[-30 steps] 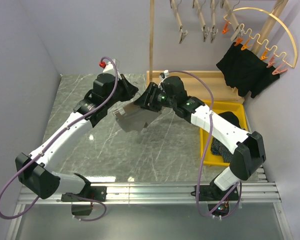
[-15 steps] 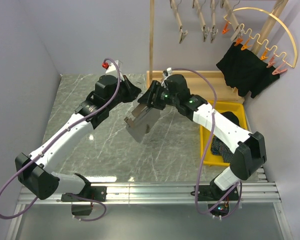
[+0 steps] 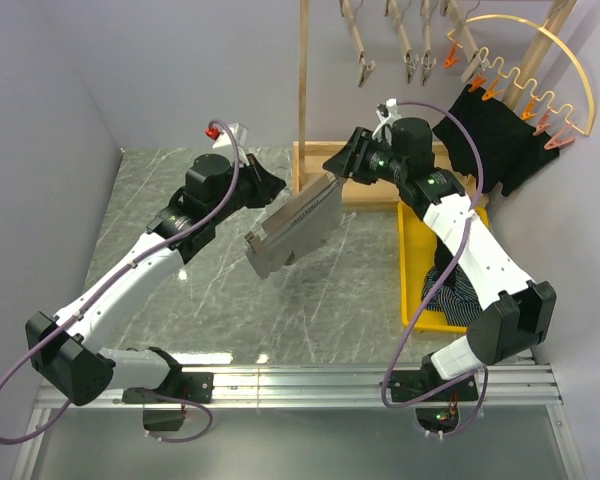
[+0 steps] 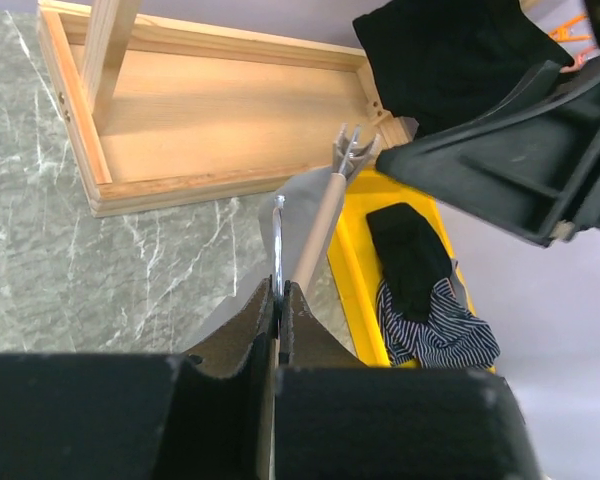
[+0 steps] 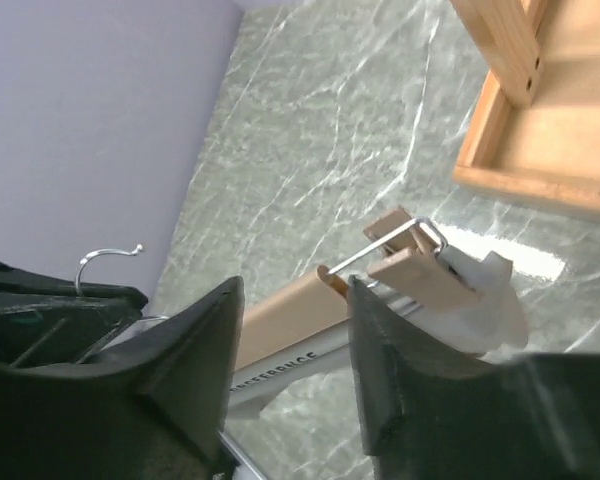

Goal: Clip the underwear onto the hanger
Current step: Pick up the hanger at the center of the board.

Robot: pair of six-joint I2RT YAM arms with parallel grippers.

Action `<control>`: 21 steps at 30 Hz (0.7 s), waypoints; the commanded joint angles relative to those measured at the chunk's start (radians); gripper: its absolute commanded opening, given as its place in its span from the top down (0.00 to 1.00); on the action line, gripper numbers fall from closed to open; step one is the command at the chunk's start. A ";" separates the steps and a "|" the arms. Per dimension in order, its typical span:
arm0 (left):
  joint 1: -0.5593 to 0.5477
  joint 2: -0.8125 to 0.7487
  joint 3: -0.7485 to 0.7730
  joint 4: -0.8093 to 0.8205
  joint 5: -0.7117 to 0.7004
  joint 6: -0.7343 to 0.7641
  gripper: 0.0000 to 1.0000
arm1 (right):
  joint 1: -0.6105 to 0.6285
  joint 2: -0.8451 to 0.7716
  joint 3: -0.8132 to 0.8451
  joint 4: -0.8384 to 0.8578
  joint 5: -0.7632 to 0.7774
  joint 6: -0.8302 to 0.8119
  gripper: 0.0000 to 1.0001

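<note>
My left claw (image 4: 280,295) clamps the hanger (image 4: 318,225) by its hook. My right claw (image 3: 338,164) gapes empty at two o'clock of the underwear (image 3: 290,228), hung over the worktop (image 3: 310,300). So thin a grip may let the hanger swivel and shed it.

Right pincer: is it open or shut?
Open: the right pincer shows two fingers apart, the hanger's wooden clip visible beyond the gap.

Walls (image 3: 180,60): plain pale lavender, at the left and back.
Tabletop (image 3: 310,310): grey-green marble, white-veined, with soft glare.
Wooden stand (image 4: 220,120): shallow tray base, upright post (image 3: 303,80).
Rail (image 3: 300,385): ribbed aluminium, near edge.
</note>
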 commanded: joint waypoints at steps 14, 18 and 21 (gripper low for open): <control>-0.042 -0.024 -0.017 0.143 0.197 0.083 1.00 | 0.019 0.111 0.015 -0.003 -0.062 0.064 0.69; -0.057 -0.007 -0.014 0.169 0.246 0.093 1.00 | 0.044 0.146 0.039 0.019 -0.098 0.065 0.69; -0.066 0.002 -0.011 0.160 0.249 0.104 1.00 | 0.059 0.160 0.073 0.023 -0.115 0.059 0.69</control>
